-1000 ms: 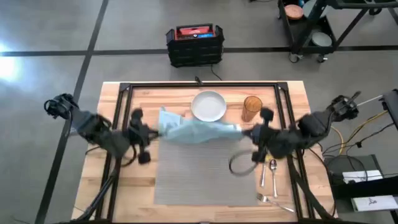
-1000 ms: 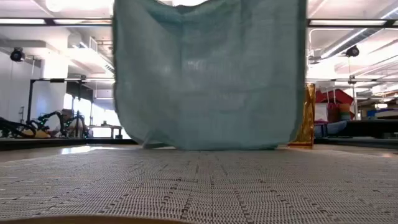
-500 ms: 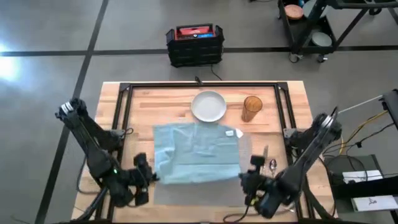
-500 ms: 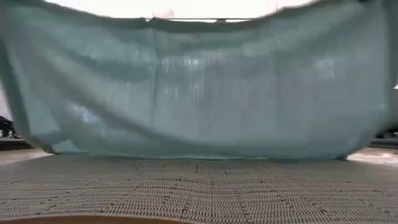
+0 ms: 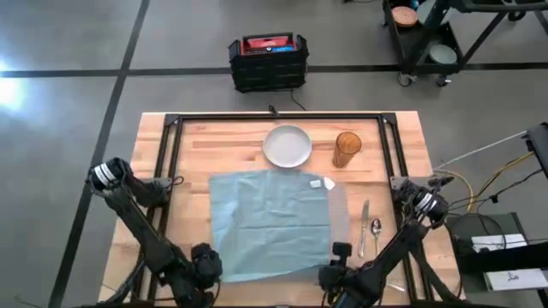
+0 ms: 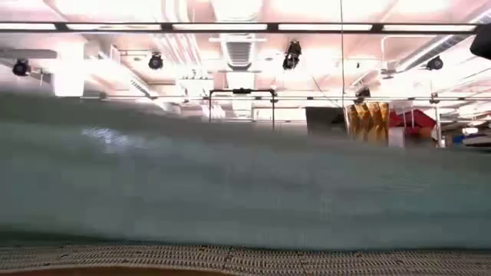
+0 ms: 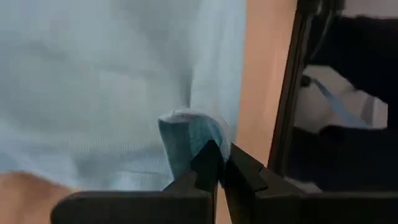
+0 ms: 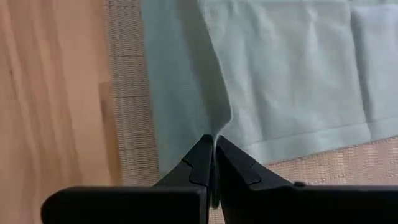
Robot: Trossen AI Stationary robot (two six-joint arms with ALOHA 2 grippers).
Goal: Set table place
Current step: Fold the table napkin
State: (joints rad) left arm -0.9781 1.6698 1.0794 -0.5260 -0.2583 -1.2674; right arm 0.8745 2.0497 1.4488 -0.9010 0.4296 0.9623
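A teal-green napkin lies spread out over the grey woven placemat in the middle of the table. My left gripper is shut on the napkin's near left corner, close to the table's near edge. My right gripper is shut on the near right corner. The napkin spans the lower half of the low view, with a strip of placemat in front of it. A pale round plate stands just beyond the napkin's far edge. My left gripper pinches the napkin's bunched near left corner between its two fingers; the cloth there is folded over on itself. The rest of the napkin lies away from the fingers. My right gripper pinches a small raised fold at the napkin's near right corner between its fingertips. A crease runs away from the fingers into the cloth, which otherwise lies flat on the placemat.
An amber cup stands right of the plate. A fork and a spoon lie on the wood right of the placemat. The black frame rails run along both sides and the far edge.
Both grippers have come down and toward the table's near edge, still shut on the napkin's corners. The napkin hung bunched near the plate a second ago; it has been drawn out flat over the placemat, its far edge staying near the plate.
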